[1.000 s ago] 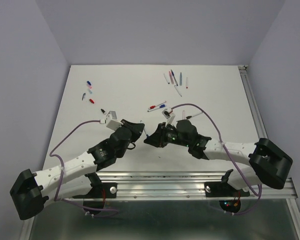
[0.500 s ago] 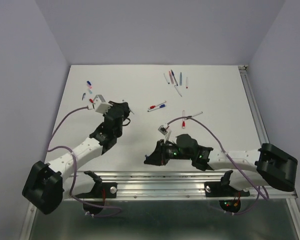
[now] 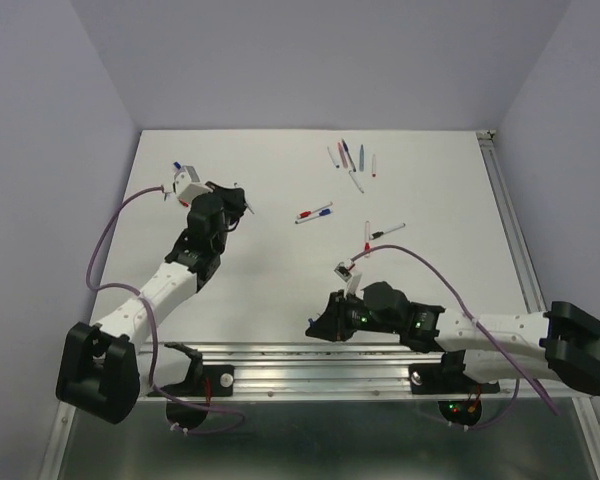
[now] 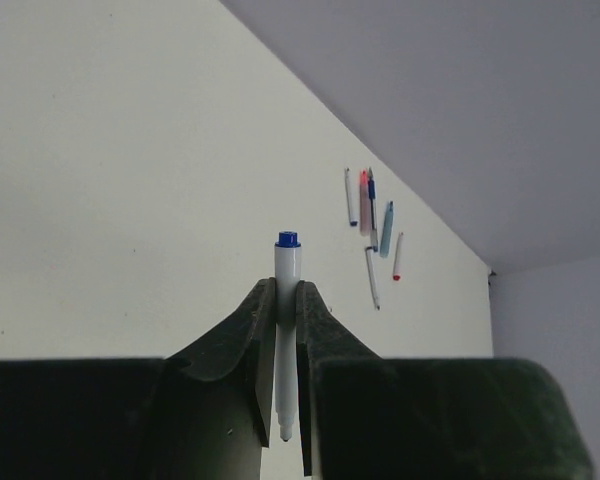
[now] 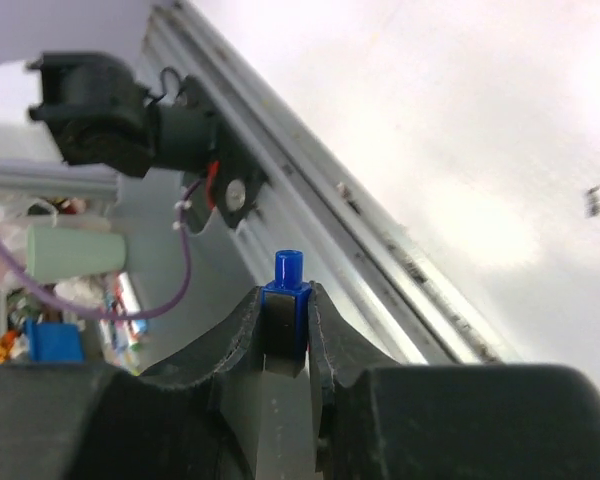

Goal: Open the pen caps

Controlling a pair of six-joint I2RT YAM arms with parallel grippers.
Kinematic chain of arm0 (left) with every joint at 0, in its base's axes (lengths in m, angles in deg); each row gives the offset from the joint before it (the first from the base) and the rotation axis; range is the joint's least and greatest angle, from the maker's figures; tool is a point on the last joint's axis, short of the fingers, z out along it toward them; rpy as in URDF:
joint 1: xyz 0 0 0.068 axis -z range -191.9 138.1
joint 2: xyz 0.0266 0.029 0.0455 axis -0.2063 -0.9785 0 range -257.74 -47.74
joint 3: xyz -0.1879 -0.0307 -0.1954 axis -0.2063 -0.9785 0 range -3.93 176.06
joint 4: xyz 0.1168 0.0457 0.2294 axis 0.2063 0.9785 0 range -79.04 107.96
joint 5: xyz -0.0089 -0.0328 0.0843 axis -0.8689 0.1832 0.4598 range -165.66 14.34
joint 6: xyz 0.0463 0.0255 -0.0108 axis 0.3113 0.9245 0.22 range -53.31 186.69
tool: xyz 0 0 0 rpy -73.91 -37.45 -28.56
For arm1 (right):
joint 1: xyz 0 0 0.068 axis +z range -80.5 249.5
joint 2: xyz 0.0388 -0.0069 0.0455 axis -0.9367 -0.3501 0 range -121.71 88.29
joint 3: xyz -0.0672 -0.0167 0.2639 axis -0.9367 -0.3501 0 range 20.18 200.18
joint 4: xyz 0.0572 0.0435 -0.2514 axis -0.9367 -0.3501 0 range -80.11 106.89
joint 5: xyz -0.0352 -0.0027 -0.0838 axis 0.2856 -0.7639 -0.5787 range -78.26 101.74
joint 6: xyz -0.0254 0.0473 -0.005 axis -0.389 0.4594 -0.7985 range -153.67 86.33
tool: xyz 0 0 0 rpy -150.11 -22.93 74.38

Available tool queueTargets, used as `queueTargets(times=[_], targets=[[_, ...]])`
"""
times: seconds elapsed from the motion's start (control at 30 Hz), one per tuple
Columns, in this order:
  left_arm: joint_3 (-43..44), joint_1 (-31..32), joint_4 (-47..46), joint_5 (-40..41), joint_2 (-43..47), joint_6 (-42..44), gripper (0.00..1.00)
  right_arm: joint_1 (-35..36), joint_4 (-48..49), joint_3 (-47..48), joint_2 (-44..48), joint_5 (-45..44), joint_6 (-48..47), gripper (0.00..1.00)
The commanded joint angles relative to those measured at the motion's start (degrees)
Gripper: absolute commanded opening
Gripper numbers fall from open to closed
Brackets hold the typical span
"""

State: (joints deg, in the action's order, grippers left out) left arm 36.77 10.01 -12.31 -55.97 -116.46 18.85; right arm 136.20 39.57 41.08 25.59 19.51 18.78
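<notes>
I am looking at the white worktop (image 3: 450, 200), with both arms reaching out over it from the near edge. The left arm (image 3: 170, 280) is stretching toward the far left corner, and the right arm (image 3: 480, 335) is lying low along the near edge, bending toward the middle.

The left gripper (image 4: 287, 290) is hovering over the far left part of the worktop. Its jaws are pinching a white pen (image 4: 287, 265) around the barrel, and the pen's blue end is sticking out past the fingertips. The right gripper (image 5: 285, 300) is hanging by the near edge, above the metal rail. Its jaws are pressing on a blue cap (image 5: 285, 310), which is standing apart from any pen.

A cluster of pens (image 3: 350, 160) is lying near the far edge, right of the middle. A pair of pens (image 3: 315, 213) is resting toward the centre, with two more pens (image 3: 378, 235) just to their right. A loose blue cap (image 3: 177, 165) is lying close to the far left corner, beside the left wrist.
</notes>
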Motion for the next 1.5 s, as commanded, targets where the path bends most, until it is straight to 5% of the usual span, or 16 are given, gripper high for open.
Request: queueTargets(times=[0.0,0.27,0.63,0.93,1.13,1.27,1.4,1.47], targets=[[-3.0,0.1,6.5,-5.7,8.6,2.0,0.0,-5.1,-6.0,7.0,-2.8,-6.9,-5.0,0.01],[-8.8,0.1,29.3,-6.0,17.2,-1.8,0.0,-13.3,-6.7,26.9,-25.0,1.6,-15.1,0.01],[-11.0,0.1,37.3,0.7,29.0,-2.9,0.0,-13.6,-18.8,63.5,-58.5,-2.2,-22.2,0.01],[-11.5,0.1,39.9,2.7,33.3,-4.3,0.0,-13.5,-19.6,82.5,-74.8,1.8,-23.6,0.02],[-11.5,0.1,40.0,2.7,33.8,-4.2,0.0,-13.5,-26.9,100.9,-87.4,-3.0,-23.2,0.05],[-11.8,0.1,39.8,2.8,34.0,-4.3,0.0,-13.5,-27.5,109.1,-92.7,-5.6,-22.7,0.14],[-11.5,0.1,40.0,2.6,33.7,-4.3,0.0,-13.5,-25.5,111.5,-94.3,-5.3,-21.5,0.51],[-11.2,0.1,40.3,2.6,33.7,-4.2,0.0,-13.5,-24.5,109.7,-92.8,-4.4,-21.2,0.61]])
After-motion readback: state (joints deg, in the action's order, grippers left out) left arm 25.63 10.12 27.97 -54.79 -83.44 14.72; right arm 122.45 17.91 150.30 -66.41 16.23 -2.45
